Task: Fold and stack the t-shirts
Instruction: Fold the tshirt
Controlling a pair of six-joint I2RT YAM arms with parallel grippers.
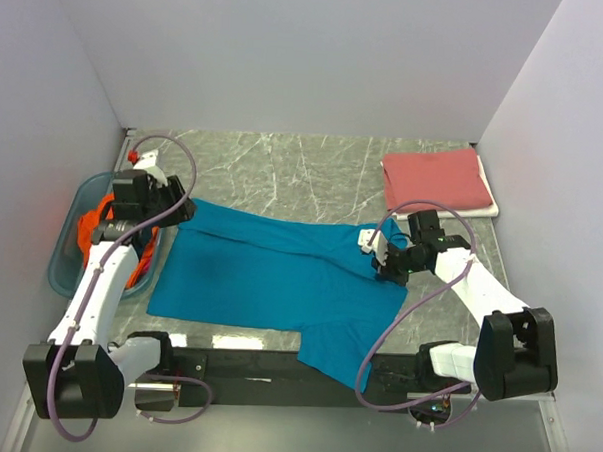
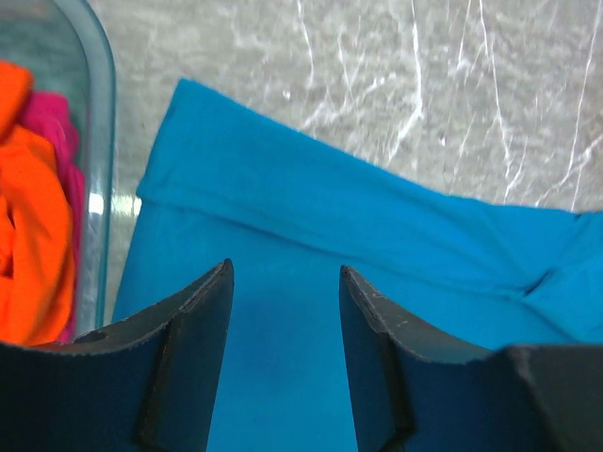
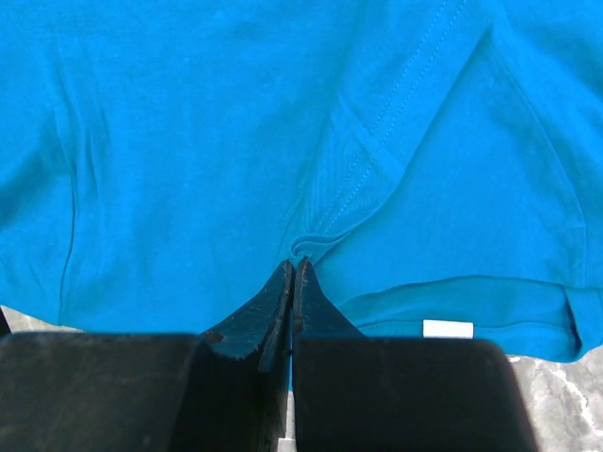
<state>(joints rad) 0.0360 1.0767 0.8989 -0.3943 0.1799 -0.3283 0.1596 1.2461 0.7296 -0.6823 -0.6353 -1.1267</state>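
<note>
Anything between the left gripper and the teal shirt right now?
Nothing visible. The left gripper hangs open directly over the teal shirt, with only bare cloth below it. The blue tub sits off to its left, not in the path.

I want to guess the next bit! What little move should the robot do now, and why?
Probably the right gripper should open and let go. It is shut on a pinch of the teal shirt, which lies flat with its far edge folded over, while the left gripper hangs open above the cloth, holding nothing.
</note>
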